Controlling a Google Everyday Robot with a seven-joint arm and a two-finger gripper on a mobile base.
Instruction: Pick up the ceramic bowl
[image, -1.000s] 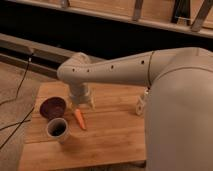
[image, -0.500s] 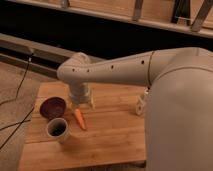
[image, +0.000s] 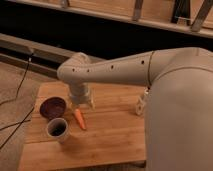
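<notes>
The ceramic bowl (image: 52, 107) is dark maroon and glossy. It sits on the left side of the wooden table (image: 110, 135). My gripper (image: 83, 102) hangs from the white arm just right of the bowl, pointing down over the table, above the top end of a carrot (image: 79, 119). It holds nothing that I can see. A pale cup with a dark inside (image: 57, 129) stands in front of the bowl.
A small white object (image: 141, 105) stands on the table's right part, beside the arm's large white body (image: 175, 115). Black cables (image: 20, 85) run along the floor at the left. A dark ledge and wooden rails lie behind the table.
</notes>
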